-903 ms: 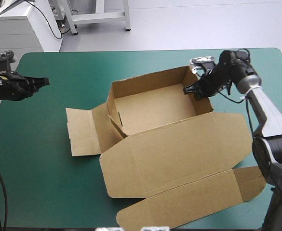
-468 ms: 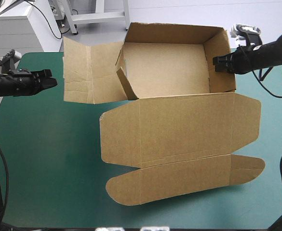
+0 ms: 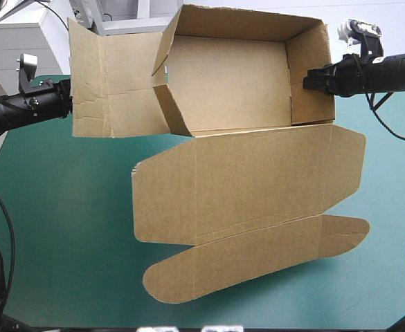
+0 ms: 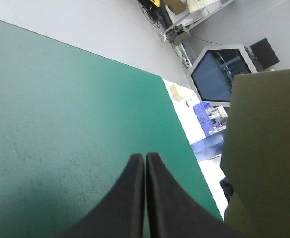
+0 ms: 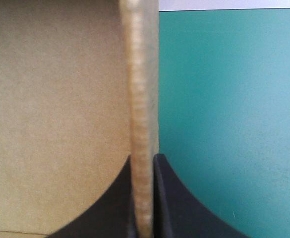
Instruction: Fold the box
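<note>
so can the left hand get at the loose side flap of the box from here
Probably yes: the left hand sits right beside the outer edge of the flap with nothing between, and the right hand holds the box up by its opposite wall. The left hand is shut, though, so it would need to open first.

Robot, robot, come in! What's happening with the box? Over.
Right gripper shut on the box, holding it up off the table. Left gripper shut, empty, beside the open flap. Nothing seen in the way.
</note>
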Tool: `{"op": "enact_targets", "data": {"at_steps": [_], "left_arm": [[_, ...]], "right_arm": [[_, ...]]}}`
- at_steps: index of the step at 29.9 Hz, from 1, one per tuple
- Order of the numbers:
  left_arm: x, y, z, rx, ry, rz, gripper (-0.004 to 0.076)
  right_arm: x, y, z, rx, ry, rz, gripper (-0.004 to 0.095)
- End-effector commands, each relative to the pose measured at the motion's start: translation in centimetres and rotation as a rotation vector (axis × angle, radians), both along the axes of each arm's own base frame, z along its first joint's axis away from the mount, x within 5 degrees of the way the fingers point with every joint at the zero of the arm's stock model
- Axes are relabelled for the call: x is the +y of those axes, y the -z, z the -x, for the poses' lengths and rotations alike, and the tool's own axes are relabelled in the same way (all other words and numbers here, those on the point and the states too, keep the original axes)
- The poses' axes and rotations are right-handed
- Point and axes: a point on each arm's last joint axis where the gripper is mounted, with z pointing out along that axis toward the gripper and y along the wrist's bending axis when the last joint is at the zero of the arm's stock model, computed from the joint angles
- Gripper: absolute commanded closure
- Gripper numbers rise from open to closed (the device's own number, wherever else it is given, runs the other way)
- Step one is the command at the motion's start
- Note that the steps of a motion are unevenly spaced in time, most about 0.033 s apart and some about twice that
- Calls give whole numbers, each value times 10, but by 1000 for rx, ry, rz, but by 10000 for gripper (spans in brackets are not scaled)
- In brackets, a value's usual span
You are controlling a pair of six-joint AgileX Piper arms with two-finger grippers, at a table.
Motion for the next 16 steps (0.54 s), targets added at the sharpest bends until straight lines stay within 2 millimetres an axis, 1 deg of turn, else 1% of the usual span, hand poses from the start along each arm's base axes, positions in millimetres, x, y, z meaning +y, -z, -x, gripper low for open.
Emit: {"op": "enact_targets", "data": {"at_steps": [1,4,9,16], "left_arm": [[-24,-43,29,-131,117,57,731],[-33,-55,42,-171,139,45,731],[-40,-76,68,-249,147,4,731],[-44,-84,93,-251,126,-133,731]], "right_arm": [[14,-35,17,-139,-6,-82,926],[22,-37,15,-162,-9,-84,927],[34,-34,12,-184,20,-9,927],[56,-38,11,-249,13,-7,926]]}}
